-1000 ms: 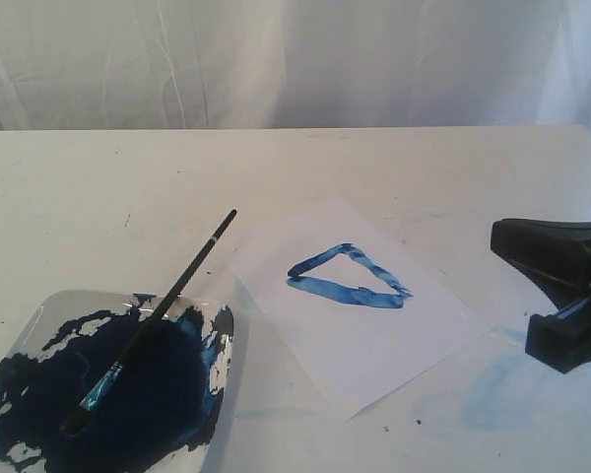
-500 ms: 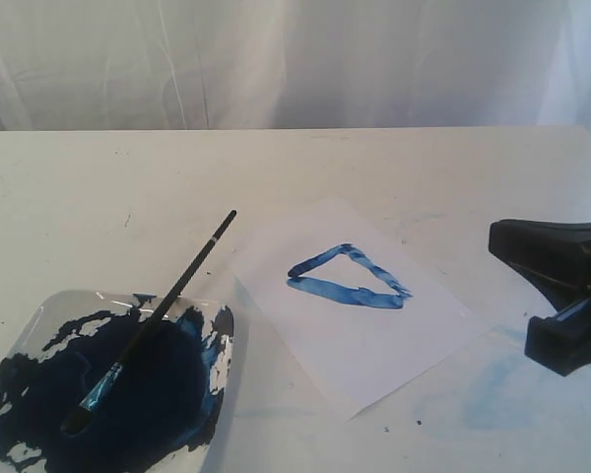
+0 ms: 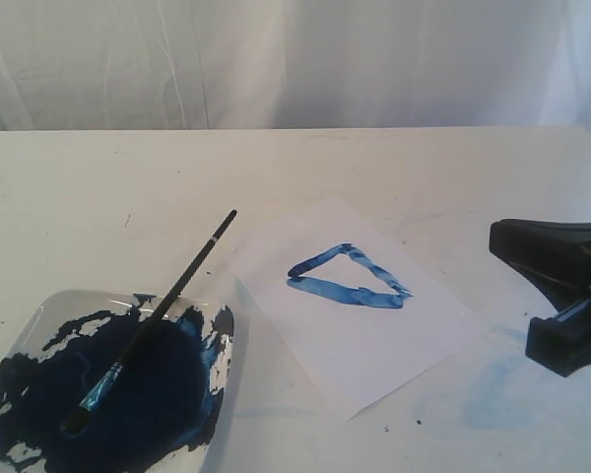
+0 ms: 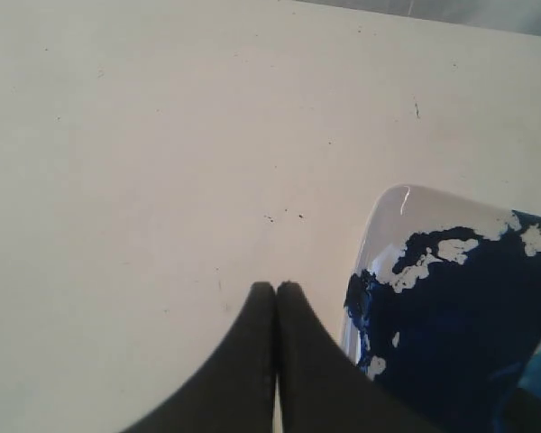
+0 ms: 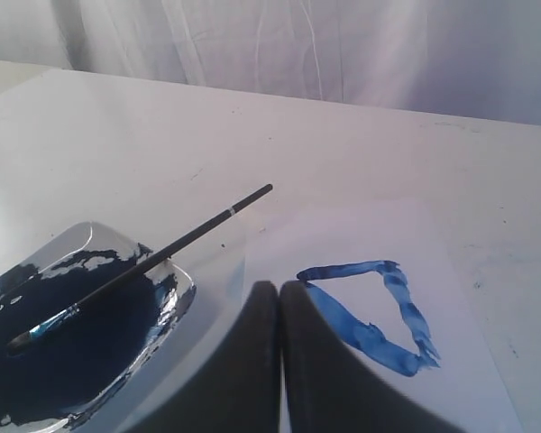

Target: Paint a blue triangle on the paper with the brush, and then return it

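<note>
Since the blue triangle (image 3: 345, 292) stands closed on the paper (image 3: 374, 360) and the brush (image 3: 158, 313) lies with its bristles in the paint tray (image 3: 49, 307), the painting and the return both look done. What seems left is only to draw the arms clear.

To do that well, any retreat should lift up and away from the sheet rather than sweep across it. The strokes may be wet, and a dragged finger would smear them or shift the paper. The brush handle juts out past the tray rim toward the paper, so it is the easiest thing to knock. An arm passing there should go high.

The right gripper (image 5: 279, 287) has its fingers (image 5: 252, 361) pressed together with nothing between them. The triangle lies just ahead of their tips, the brush and tray farther ahead and well apart from them, and the paper sits between this gripper and the tray.

The left gripper (image 4: 276, 287) is likewise pinched tight and empty, its fingers (image 4: 243, 361) hanging over bare tabletop (image 4: 144, 162). The tray's rim and dark blue paint are just beside the fingertips, but no contact shows. Whether these tips rest on the table cannot be told; the right gripper's do not.
</note>
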Robot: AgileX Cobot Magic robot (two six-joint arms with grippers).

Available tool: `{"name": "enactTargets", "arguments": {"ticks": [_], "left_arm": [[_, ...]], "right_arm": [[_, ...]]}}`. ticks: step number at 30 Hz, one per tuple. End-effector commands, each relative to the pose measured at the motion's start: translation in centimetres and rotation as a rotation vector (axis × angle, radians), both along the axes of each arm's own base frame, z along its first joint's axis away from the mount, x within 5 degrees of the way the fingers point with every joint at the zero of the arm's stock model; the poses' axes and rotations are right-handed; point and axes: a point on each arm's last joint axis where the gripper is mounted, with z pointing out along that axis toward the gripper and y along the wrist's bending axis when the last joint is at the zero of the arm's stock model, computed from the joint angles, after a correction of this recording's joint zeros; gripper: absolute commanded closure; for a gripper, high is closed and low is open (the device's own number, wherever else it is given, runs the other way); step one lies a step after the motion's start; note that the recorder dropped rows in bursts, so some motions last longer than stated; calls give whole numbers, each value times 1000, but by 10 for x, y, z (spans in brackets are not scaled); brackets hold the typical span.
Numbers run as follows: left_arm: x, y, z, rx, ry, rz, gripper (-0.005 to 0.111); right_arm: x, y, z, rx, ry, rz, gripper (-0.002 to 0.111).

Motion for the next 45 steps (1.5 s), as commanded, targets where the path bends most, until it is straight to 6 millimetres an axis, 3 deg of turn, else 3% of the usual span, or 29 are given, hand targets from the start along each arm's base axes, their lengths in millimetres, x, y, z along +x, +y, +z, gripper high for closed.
{"name": "enactTargets", "arguments": {"ticks": [1,22,27,32,37,40,45], "left_arm": [[0,-1,0,13,-12,-18,107],[0,-3,0,37,-18,-76,107],[0,-3,0,50,-17,-74,107],[0,-3,0,50,-17,-74,107],[0,-3,0,50,-17,-74,107],[0,-3,0,54,-16,-73,107],[0,-3,0,54,-16,-73,107]], "right_arm": [[0,-1,0,-5,-11,-9,108],[-6,-3,5,6,-50,-10,108],[-30,-17,26,56,-234,-93,108],[-78,-44,49,168,-521,-222,108],[-107,-59,50,242,-669,-290,108],[-99,-60,37,297,-584,-328,108],[-93,-64,31,607,-359,-360,108]]}}
